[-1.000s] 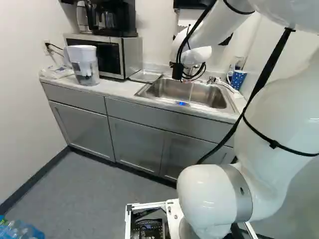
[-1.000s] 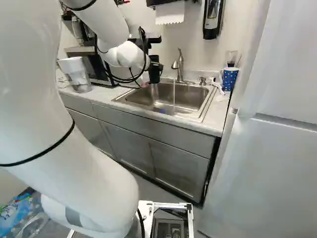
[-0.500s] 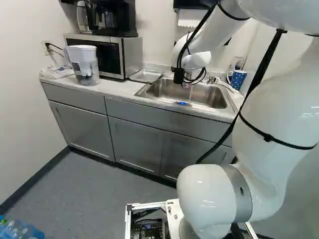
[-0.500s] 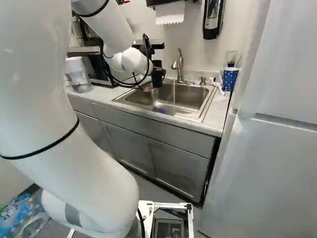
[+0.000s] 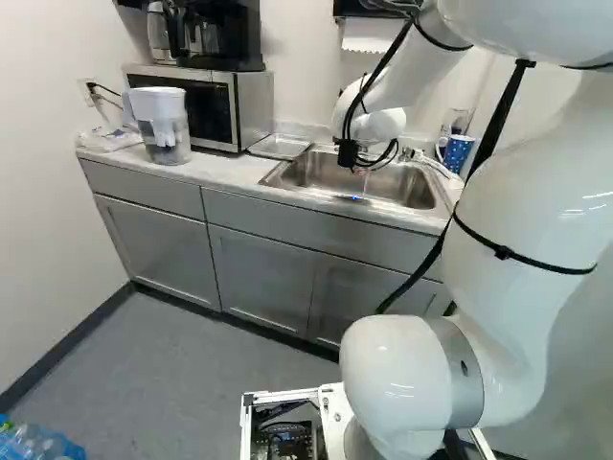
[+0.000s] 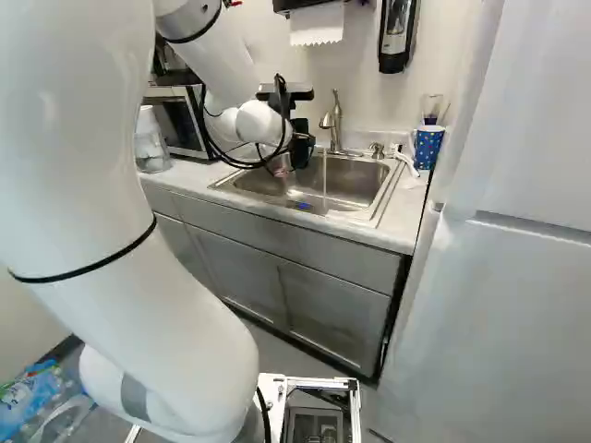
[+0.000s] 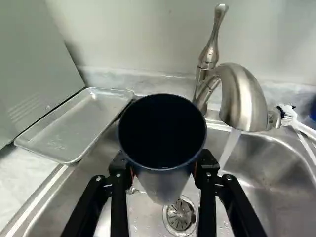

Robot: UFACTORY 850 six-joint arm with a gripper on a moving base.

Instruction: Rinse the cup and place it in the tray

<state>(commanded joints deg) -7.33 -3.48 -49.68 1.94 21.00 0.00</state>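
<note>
In the right base view my gripper [image 6: 301, 148] hangs over the left part of the sink [image 6: 346, 198]; its fingers are hard to make out there. The wrist view has the gripper [image 7: 163, 170] shut on the cup [image 7: 163, 185], one finger on each side. The cup's round, dark mouth faces the camera, and its paler lower part is above the sink drain. Water [image 7: 230, 148] runs from the faucet [image 7: 243, 101] beside the cup, apart from it. A shallow metal tray [image 7: 74, 123] lies on the counter at the sink's edge, also in the left base view [image 5: 281, 146].
A microwave [image 5: 206, 105] stands behind a water pitcher [image 5: 163, 125] on the counter. At the sink's other side are a blue dotted cup [image 6: 428, 146] and a brush [image 7: 291, 116]. A soap dispenser [image 6: 397, 37] hangs on the wall; a tall white cabinet [image 6: 499, 277] stands at right.
The arm's wrist and gripper have moved right and slightly lower in the right base view, carrying the cup over the sink toward the faucet. The base has not moved.
</note>
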